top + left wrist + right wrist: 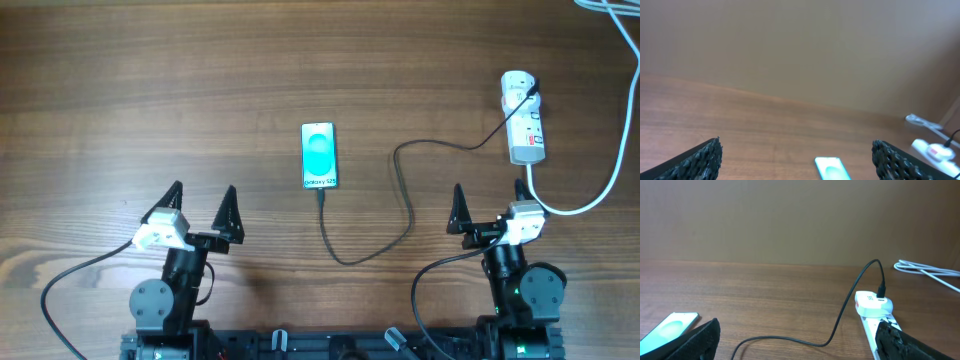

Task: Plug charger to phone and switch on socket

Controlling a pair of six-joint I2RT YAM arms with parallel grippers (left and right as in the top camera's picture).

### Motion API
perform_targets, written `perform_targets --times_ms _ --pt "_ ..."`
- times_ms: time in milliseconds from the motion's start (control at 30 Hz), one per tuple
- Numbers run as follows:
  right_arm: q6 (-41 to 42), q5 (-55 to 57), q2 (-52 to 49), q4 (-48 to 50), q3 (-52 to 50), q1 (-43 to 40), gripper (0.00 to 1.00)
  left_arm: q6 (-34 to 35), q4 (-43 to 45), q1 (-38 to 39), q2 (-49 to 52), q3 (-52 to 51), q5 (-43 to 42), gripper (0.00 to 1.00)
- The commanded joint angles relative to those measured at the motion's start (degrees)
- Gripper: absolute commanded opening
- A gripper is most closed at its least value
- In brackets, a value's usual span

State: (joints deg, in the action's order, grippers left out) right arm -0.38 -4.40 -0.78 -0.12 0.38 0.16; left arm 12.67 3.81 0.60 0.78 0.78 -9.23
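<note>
The phone [319, 155] lies flat mid-table with its cyan screen lit. It also shows in the left wrist view as the phone [832, 169] and in the right wrist view as the phone [667, 329]. The black charger cable [405, 215] loops from the phone's near end to the white socket [524, 120] at the far right. Its tip touches the phone's edge; I cannot tell if it is seated. The cable [840, 325] rises into the socket [873, 304]. My left gripper [202, 205] and right gripper [490, 200] stand open near the front edge, holding nothing.
A thick white cord [600, 200] runs from the socket's near end, curves right and goes up past the table's far right corner. The same cord [930, 270] lies beyond the socket in the right wrist view. A plain wall stands behind the wooden table [150, 90].
</note>
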Motion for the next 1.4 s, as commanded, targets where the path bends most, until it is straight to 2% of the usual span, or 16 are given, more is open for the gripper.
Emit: perform_targets --times_ms 0,100,167,300,433,1367 --pt "-1.05 0.94 0.57 0.13 -0.09 -0.31 1.0 -3.52 -3.52 -0.46 -0.61 -0.46 2.36 1.0" --pt "-1.03 0.94 0.57 0.13 -0.09 -0.31 1.0 -5.86 -7.67 -0.46 -0.61 -0.46 3.63 1.0" --pt "-1.05 0.94 0.57 0.13 -0.09 -0.31 1.0 -8.87 -7.78 -0.46 -0.61 -0.46 3.8 1.0" --pt "-1.03 0.94 0.57 0.13 -0.09 -0.31 1.0 -10.62 -8.24 -0.46 -0.61 -0.46 8.04 1.0" --pt "-1.05 0.94 0.57 0.13 -0.09 -0.31 1.0 -18.16 -8.26 -0.46 -0.61 -0.46 8.46 1.0" --pt "-1.03 0.94 0.57 0.13 -0.09 -0.31 1.0 -18.25 -8.2 -0.46 -0.61 -0.46 7.41 1.0"
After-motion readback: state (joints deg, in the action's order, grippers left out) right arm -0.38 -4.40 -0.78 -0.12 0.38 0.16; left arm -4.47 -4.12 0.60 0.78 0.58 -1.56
